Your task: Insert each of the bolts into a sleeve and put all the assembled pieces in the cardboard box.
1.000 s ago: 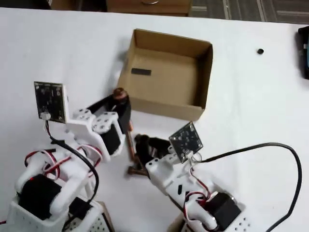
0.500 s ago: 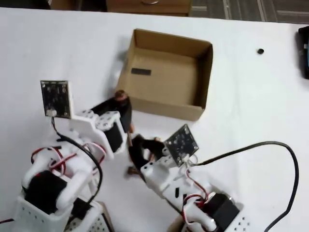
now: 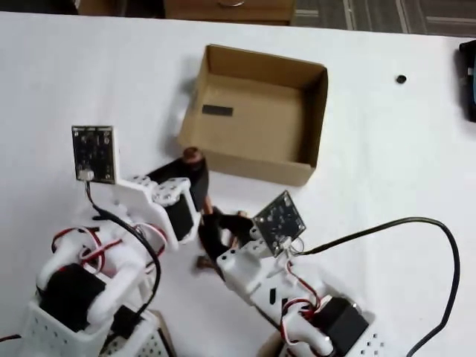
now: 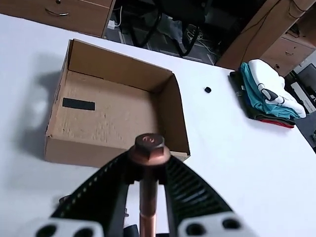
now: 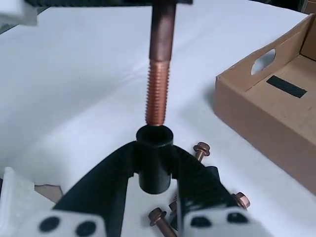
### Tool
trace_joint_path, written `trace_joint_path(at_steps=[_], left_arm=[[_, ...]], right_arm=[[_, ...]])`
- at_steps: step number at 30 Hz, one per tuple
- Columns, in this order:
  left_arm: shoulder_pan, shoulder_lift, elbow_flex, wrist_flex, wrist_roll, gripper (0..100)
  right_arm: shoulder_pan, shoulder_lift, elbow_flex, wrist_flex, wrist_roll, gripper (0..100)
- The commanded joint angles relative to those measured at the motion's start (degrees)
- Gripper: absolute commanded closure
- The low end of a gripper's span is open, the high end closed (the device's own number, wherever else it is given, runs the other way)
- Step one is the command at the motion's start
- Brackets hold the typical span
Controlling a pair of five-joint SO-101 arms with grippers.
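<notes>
Now the left gripper (image 4: 148, 167) holds its bolt (image 4: 148, 144) closer, right over, maybe touching, the sleeve (image 5: 154, 148) the right gripper (image 5: 154, 170) holds, ready to go in.

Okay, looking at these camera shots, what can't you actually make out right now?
1. Whether the tip of the bolt is inside the sleeve or just above it: the right wrist view shows it at the rim.
2. How many loose bolts there are: the right gripper covers some in the right wrist view.
3. The small black thing, high view: too small to identify.
</notes>
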Motion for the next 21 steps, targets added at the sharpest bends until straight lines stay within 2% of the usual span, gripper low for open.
trace_joint_path(at_steps=[1, 8, 21], left_arm=[[0.53, -2.02, -0.31, 0.18, 0.09, 98], [3.87, -2.90, 2.24, -0.53, 0.26, 98], [3.43, -2.99, 3.65, -1.41, 0.00, 98]], right_arm=[[-0.40, 0.22, -0.35, -1.27, -0.35, 97.9], [-0.40, 0.22, -0.70, -1.27, -0.26, 97.9], [-0.40, 0.22, -2.20, 0.92, -0.35, 97.9]])
